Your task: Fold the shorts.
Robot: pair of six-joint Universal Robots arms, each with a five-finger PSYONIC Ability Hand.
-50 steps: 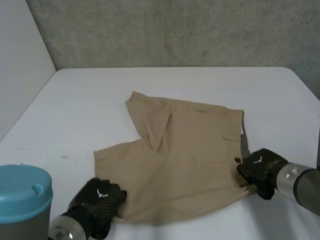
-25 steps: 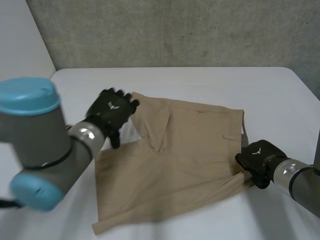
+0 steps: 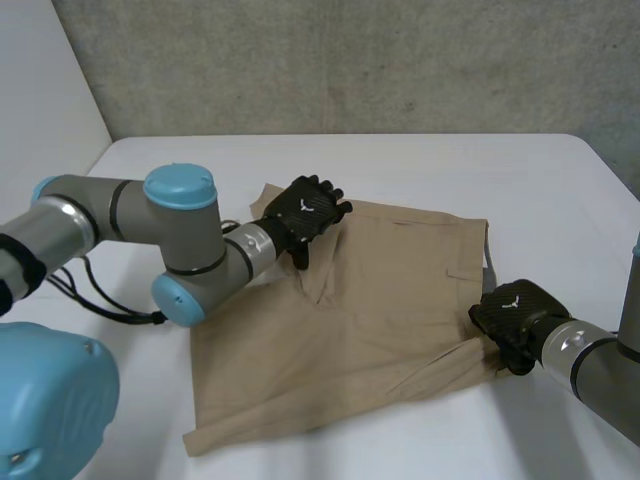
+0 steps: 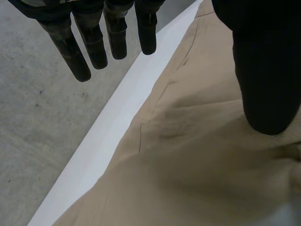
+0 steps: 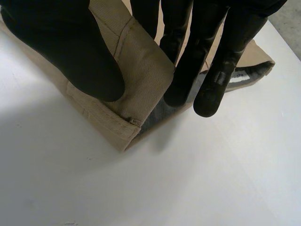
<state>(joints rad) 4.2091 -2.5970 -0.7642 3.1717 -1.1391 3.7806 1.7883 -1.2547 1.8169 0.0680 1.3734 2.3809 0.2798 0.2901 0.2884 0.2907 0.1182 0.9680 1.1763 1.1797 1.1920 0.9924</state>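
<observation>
The tan shorts (image 3: 380, 300) lie spread flat on the white table (image 3: 400, 165), waistband toward the right. My left hand (image 3: 305, 212) hovers over the far leg near the crotch fold. Its fingers (image 4: 108, 33) are straight and the thumb is apart, open above the cloth (image 4: 197, 155). At the near end of the waistband, my right hand (image 3: 510, 312) is shut on the shorts. The thumb (image 5: 61, 42) presses the folded-over band (image 5: 141, 70) against the fingers.
Bare white tabletop (image 5: 117, 179) surrounds the shorts on every side. A grey concrete wall (image 3: 350, 60) stands behind the table's far edge. In the left wrist view the table's edge (image 4: 117, 117) runs close beside the shorts, with the grey wall (image 4: 37, 117) beyond it.
My left arm swung from the near left hem of the shorts up and over to the far leg, and its hand opened. The right hand stayed on the waistband.
</observation>
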